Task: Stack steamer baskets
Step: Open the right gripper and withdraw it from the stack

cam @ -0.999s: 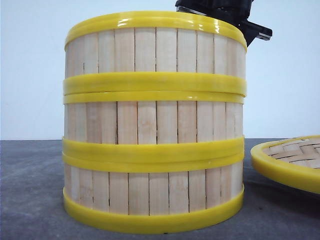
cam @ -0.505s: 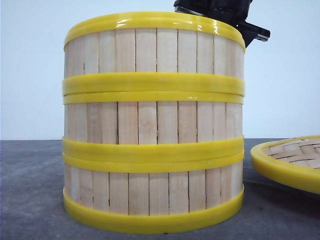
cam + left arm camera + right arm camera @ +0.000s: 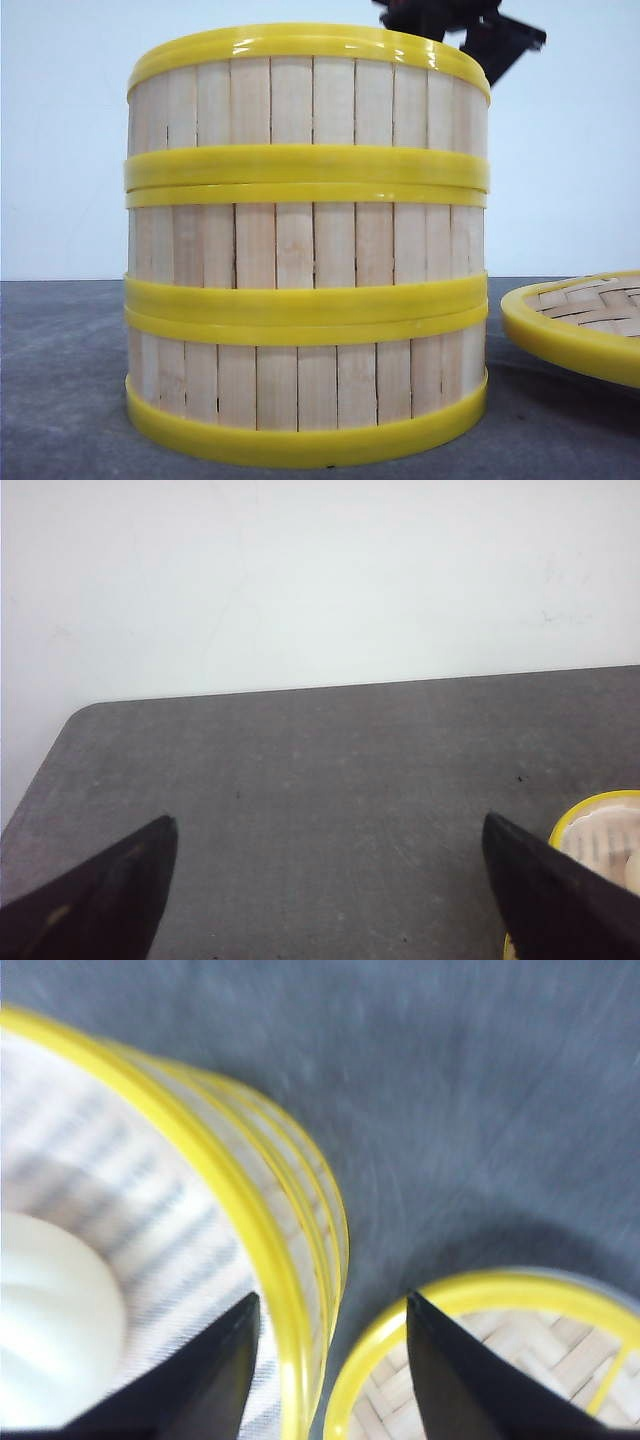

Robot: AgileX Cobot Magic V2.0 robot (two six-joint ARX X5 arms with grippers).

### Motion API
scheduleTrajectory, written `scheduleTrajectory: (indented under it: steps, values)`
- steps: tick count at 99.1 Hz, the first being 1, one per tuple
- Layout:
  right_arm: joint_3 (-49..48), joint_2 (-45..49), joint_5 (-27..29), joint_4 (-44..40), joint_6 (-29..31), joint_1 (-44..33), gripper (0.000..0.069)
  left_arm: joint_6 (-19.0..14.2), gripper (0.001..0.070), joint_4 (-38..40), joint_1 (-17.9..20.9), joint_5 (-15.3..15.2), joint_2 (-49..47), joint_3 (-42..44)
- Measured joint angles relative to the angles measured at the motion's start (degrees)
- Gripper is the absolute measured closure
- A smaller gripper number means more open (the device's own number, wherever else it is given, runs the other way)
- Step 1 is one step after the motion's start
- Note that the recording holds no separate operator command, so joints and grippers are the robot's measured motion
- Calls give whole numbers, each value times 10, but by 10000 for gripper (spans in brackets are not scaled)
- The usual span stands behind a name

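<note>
Front view: camera low, near table (image 3: 60, 400) level, facing forward, very close to stacked steamer baskets (image 3: 307, 245), which fill most of frame; pale wall behind.

Left wrist view: camera above left gripper (image 3: 325, 880), looking down obliquely over table (image 3: 330, 780) toward wall; basket rim (image 3: 590, 810) at frame edge.

Right wrist view: camera above right gripper (image 3: 330, 1360), looking steeply down, close, blurred.

Shared by front and right wrist views: stack (image 3: 240, 1220) and woven lid (image 3: 580, 325) (image 3: 520, 1360) beside it.
</note>
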Motion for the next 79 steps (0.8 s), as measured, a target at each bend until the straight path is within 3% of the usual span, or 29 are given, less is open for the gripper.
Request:
scheduleTrajectory:
  steps: [12, 30, 60, 79]
  values:
    - [2, -28, 26, -3, -7, 0, 414, 0, 115, 0, 0, 0, 3, 0]
    - [-56, -88, 155, -4, -12, -14, 414, 0, 115, 3, 0, 2, 13, -1]
    - [-335, -268, 154, 43, -14, -87, 414, 0, 115, 30, 0, 3, 14, -2]
    - [-468, -315, 136, 114, -13, -111, 414, -1, 115, 49, 0, 28, 19, -2]
